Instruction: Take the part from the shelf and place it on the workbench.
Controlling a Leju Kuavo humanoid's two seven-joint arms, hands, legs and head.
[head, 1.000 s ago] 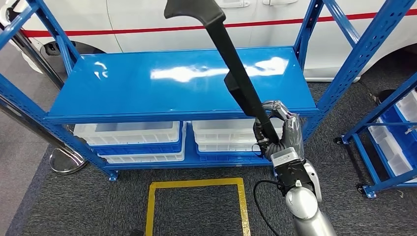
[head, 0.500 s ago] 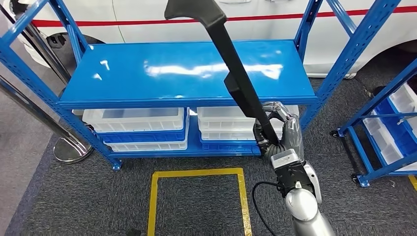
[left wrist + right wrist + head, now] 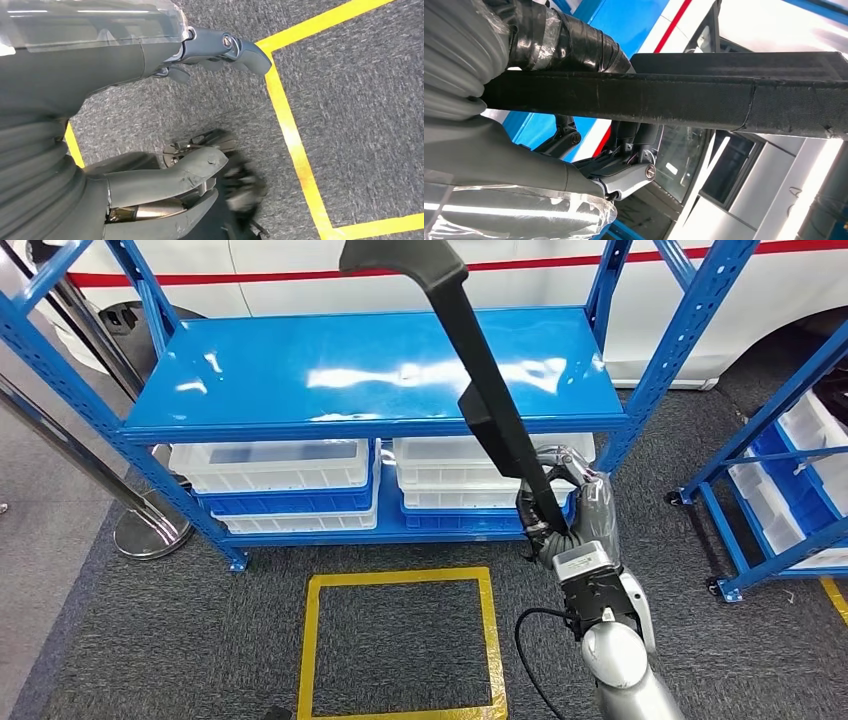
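1. The right hand [image 3: 560, 510] grips the long black part [image 3: 480, 390] at its lower end, clear of the blue shelf [image 3: 380, 375].
2. The left hand [image 3: 150, 45] hangs over the floor holding nothing.
3. Risk: the top-heavy part may swing into the shelf post [image 3: 690, 330].

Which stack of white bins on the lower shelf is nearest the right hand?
The right-hand stack of white bins, just behind the right hand gripping the black part.

I see the part [image 3: 478, 390], a long black bar with a wider bent head at its top end. It slants well off upright, up and to the left. My right hand [image 3: 565, 510] grips its low end. It is up in front of the blue shelf [image 3: 300, 380], off its top board.
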